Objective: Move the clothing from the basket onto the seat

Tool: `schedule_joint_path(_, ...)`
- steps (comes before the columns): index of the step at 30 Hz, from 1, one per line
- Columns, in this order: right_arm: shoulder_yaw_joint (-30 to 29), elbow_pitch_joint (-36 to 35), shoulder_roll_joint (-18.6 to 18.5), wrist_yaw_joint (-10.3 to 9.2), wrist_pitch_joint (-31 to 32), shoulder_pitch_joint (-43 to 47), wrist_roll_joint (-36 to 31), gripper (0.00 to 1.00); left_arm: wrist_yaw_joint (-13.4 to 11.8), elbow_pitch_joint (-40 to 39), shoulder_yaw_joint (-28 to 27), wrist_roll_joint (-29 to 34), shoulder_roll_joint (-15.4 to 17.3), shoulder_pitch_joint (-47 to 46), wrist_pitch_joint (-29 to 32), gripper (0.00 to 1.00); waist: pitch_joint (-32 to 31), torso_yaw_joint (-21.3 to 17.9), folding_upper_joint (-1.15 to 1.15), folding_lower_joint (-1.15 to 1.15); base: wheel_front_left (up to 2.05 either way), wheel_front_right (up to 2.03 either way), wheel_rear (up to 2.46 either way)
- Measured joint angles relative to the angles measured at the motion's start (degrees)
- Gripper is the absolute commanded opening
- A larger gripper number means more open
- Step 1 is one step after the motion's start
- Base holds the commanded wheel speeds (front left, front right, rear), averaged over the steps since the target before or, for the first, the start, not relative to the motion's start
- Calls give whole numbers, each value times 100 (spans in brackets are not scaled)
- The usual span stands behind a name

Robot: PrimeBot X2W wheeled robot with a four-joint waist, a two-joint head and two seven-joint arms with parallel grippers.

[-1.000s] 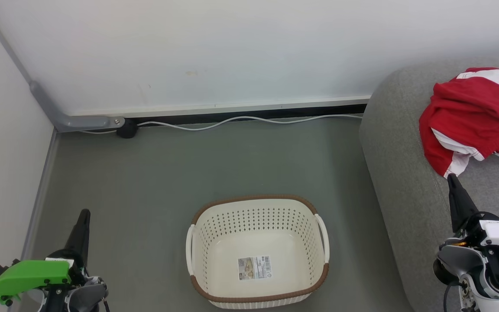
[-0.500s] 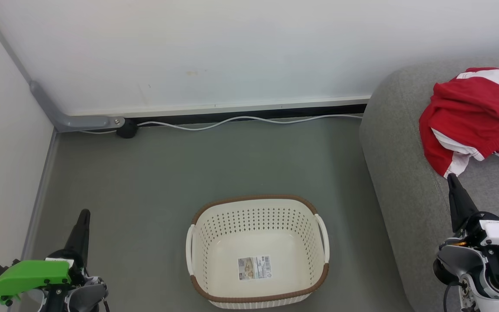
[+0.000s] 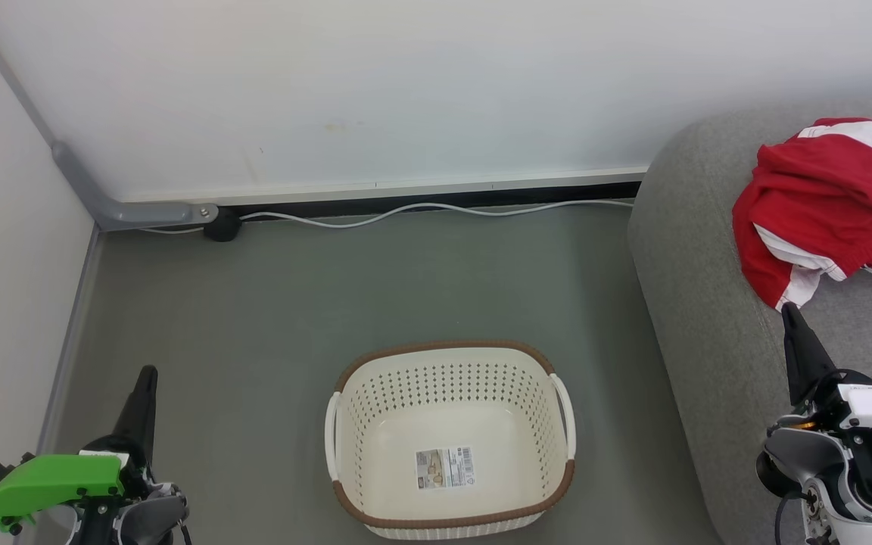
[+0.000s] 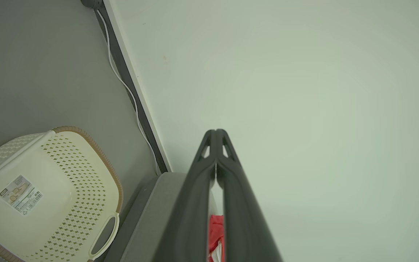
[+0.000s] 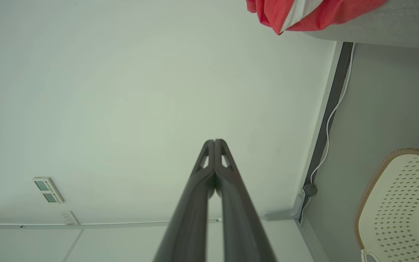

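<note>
The red and white clothing lies bunched on the grey seat at the right; a strip of it also shows in the left wrist view and a corner in the right wrist view. The cream basket with a brown rim stands on the floor at bottom centre, holding nothing but a paper sticker. My left gripper is shut at the lower left, well left of the basket. My right gripper is shut over the seat, its tip just below the clothing's lower edge.
A white wall with a grey skirting rail closes the far side, and a white cable runs along its foot to a black plug. A side wall stands close on the left. Grey floor lies between wall and basket.
</note>
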State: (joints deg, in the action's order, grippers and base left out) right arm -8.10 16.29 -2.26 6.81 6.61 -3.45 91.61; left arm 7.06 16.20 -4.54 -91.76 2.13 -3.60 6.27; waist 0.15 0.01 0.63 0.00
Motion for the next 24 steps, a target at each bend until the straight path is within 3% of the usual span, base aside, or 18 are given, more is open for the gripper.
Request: schedule_joint_path(24,3,-10,0,0,-1,0,10,0,0,-4,-2,0,-1,0,1,0,1,0,0,0,0,0,0)
